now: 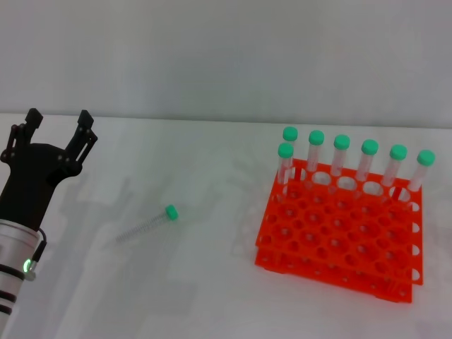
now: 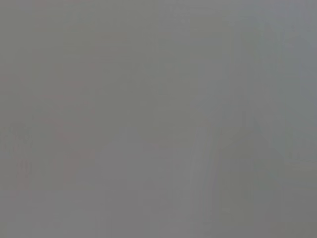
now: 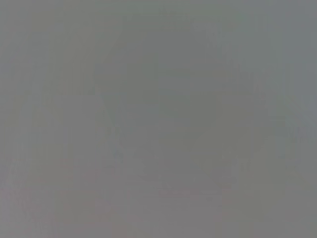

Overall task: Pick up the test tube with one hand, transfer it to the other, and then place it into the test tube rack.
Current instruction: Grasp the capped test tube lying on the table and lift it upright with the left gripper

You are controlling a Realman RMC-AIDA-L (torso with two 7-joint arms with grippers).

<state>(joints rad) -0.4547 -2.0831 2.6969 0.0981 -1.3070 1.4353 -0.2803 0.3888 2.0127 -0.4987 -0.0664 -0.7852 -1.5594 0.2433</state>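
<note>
Test tube point(image 1: 147, 224) clear, mint-green cap; rack point(image 1: 339, 236) orange-red; left hand point(image 1: 58, 120) black; table point(image 1: 198, 296) white.

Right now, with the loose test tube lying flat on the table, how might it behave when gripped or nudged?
The test tube is round and lies on its side, so it probably rolls if nudged. It looks slim, clear and smooth, so it is likely light and slippery.

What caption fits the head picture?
Open black left hand beside a clear mint-capped test tube lying near the orange-red plastic rack.

Seven capped tubes point(image 1: 342, 161) stand upright in holes along the far edge of the rack point(image 1: 339, 236), which sits on a white table point(image 1: 198, 282) below a pale wall point(image 1: 226, 49).
</note>
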